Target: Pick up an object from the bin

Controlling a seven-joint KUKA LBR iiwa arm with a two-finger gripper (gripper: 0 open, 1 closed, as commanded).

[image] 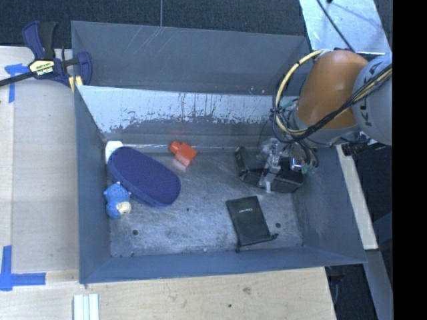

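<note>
Gripper sits low at the far right of the bin, touching or just beside a small dark lump. Honestly can't tell if it's spread or closed. My worry is it's crowding the right wall, so it could clip that or just shove the lump. The floor is bare scuffed metal, probably slick. A flat black wallet lies just nearer.

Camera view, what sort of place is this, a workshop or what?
Probably a robotics lab's bin-picking test station. A grey metal bin holds a few unrelated loose things, such as a blue oval pouch and a black flat case, and a robot arm's gripper hangs inside on the view's right.
</note>
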